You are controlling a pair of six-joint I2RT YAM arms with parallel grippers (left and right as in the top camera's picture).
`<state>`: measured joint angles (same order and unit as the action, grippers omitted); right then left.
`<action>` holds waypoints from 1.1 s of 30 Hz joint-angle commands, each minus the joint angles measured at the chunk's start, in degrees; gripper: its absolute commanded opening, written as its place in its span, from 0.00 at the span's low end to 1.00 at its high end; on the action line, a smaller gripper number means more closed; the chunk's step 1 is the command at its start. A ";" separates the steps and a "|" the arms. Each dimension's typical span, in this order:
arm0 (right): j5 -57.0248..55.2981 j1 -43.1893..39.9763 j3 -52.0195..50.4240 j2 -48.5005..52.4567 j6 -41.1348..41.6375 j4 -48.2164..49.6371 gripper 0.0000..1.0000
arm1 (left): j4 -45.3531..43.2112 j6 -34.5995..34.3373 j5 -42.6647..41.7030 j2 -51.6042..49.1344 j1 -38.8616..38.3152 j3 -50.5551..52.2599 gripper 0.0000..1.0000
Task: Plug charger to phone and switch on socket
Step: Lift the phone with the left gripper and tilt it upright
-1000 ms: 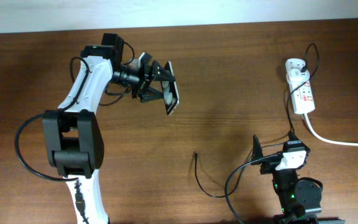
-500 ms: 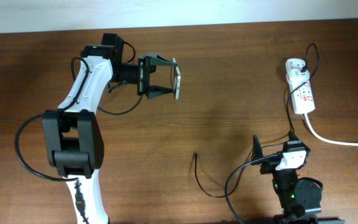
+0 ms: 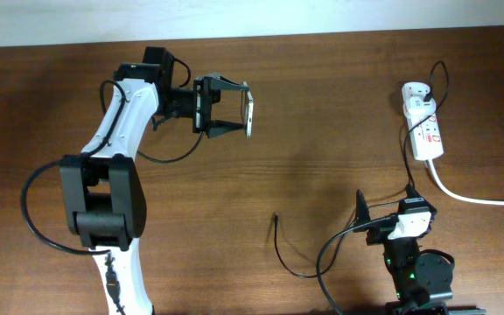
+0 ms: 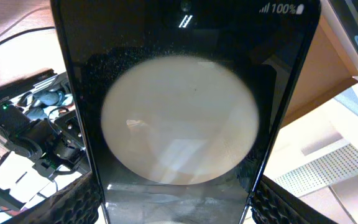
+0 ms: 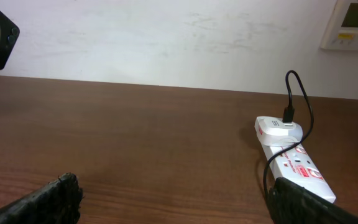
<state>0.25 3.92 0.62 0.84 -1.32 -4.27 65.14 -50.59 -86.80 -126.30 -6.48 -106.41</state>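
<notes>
Whereas it tilted before, the glossy black rectangular phone (image 3: 248, 115) stood edge-on upper left, clamped by the left gripper (image 3: 244, 111) beside open brown tabletop (image 3: 322, 131); right gripper (image 5: 173, 193) gaped.

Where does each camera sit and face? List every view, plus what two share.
Overhead: above the table, looking down; both arms show, left gripper holding the phone.
Left wrist: behind the left fingers, facing the phone's screen; both fingers show.
Right wrist: low, facing socket and wall; both open fingers show.
Shared: overhead and right wrist both show the socket.
</notes>
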 commanded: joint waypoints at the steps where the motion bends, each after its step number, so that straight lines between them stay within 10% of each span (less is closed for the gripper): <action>1: 0.37 0.57 -0.31 -0.42 0.26 -0.28 0.99 | 0.09 -0.39 -3.23 -0.33 0.15 -1.60 0.00; 33: 0.37 0.57 -0.31 -0.42 0.26 -0.26 0.99 | -0.15 8.74 7.32 -0.33 0.13 -1.60 0.00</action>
<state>0.25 3.92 0.62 0.84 -1.26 -4.27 65.10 -45.98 -77.82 -126.30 -6.48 -106.41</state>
